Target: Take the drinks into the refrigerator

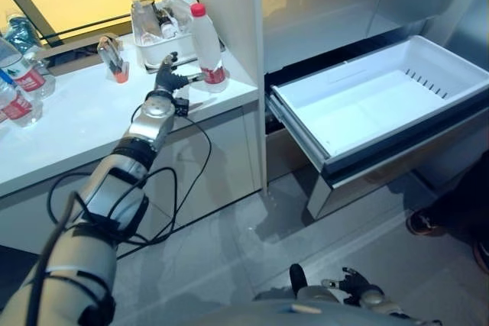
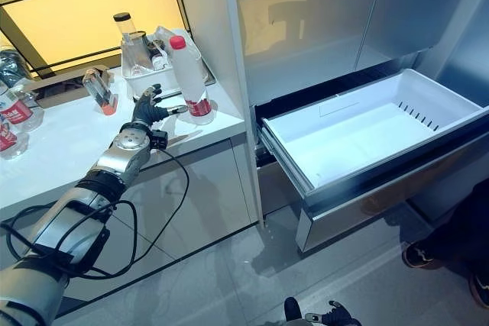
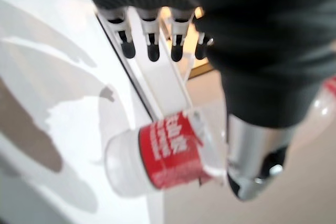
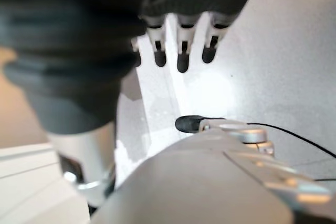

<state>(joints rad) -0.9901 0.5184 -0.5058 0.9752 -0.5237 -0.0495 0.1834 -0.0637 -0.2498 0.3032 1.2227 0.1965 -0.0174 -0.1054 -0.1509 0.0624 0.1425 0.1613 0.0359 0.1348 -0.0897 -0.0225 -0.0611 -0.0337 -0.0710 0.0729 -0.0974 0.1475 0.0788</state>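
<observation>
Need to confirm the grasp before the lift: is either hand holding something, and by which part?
Nothing is held yet. The left hand is open beside the red-capped bottle, level with its red label; the right hand hangs empty.

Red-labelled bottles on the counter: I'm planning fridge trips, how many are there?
3: one tall bottle beside the left hand; two at the counter's far left. Others may be hidden.

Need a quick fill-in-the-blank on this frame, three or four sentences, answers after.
1. The left hand reaches for the upright bottle with the ____ cap.
2. The white refrigerator drawer is pulled ____.
3. The bottle stands on the white ____ beside a white bin.
4. The right hand hangs low above the ____.

Missing words: red; open; counter; floor
</observation>
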